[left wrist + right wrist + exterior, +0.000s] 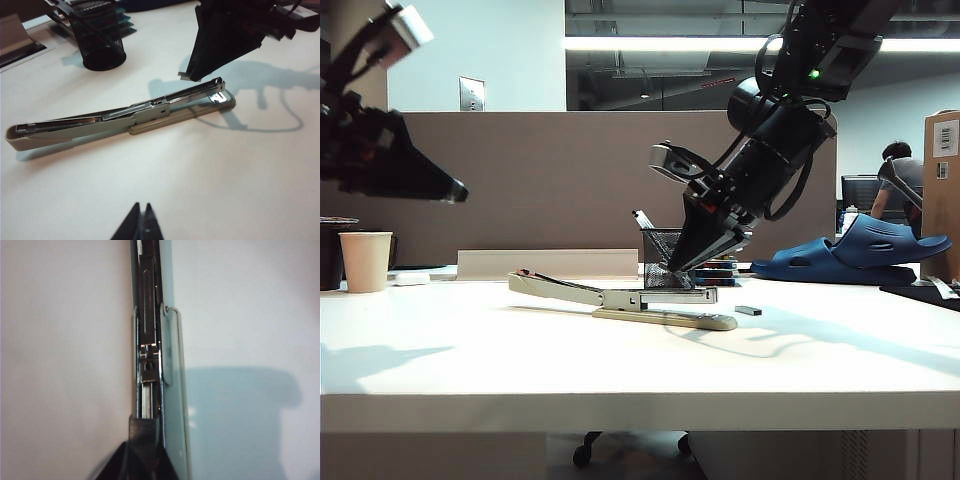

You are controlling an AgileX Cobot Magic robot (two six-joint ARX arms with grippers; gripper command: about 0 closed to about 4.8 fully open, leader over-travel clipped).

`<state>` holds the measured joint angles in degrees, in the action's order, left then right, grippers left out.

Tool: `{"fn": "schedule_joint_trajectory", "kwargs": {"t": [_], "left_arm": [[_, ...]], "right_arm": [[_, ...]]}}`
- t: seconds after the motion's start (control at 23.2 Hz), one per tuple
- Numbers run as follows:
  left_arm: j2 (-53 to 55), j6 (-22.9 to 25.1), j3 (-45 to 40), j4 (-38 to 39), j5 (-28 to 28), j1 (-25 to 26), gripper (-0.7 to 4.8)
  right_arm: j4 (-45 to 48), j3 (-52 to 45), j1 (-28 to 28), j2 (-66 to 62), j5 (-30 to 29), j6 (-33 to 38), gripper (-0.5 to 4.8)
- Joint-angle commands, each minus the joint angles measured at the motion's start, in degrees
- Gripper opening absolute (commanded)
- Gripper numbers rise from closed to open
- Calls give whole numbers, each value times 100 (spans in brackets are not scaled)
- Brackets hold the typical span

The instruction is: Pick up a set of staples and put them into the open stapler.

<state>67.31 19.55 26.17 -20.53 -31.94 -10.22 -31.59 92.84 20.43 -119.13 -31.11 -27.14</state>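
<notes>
Right claw (672,268) pointed steeply down over the right half of the stapler, its black fingers drawn to a narrow tip just above the grey magazine; the left wrist view showed a small silvery piece, apparently the set of staples (185,76), pinched at that tip, directly over the open channel. From the right wrist view the fingertips (145,432) sat in line with the magazine track.

Left claw (455,190) hung high at the far left, well apart from everything on the counter, its fingers together with nothing between them.

Counter (470,350) was white and broad. Behind it stood a brown partition (540,180).

Stapler (625,298) lay lengthwise near the counter's middle, its long cream arm raised toward the left, the slim beige base flat, and the magazine exposed.

Blue shoe (860,255) rested at the far right. Black mesh pen cup (660,258) stood just behind the stapler, and a paper cup (366,261) stood at the far left.

Second, darker staple strip (748,310) lay on the counter just right of the stapler base.
</notes>
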Motion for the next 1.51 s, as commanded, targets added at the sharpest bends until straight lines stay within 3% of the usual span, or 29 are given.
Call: {"fn": "schedule_joint_trajectory", "kwargs": {"t": [0.04,1.51], "left_arm": [[188,17,9,-149,-22,-61,-5],[229,13,7,-229,-22,-111,-5]], "right_arm": [[-17,24,46,35,-37,-35,51],[-76,26,63,-162,273,-334,51]]}}
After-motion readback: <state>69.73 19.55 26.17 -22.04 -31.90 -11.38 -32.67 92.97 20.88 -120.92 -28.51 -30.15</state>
